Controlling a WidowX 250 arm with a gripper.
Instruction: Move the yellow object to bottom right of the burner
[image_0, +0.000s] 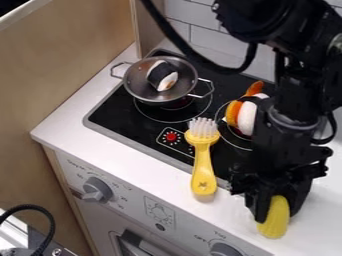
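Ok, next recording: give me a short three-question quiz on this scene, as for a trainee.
1. True or false: the brush is partly over the stove.
2. What is between the jaws of the gripper? (a) the brush (b) the corn (c) a knob
3. Fill in: the pot holds a white piece with a ____ band.

Key: 1 true; 2 b; 3 black.

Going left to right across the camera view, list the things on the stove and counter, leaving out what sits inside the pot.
Metal pot, yellow brush, orange-and-white toy food, yellow oblong object.
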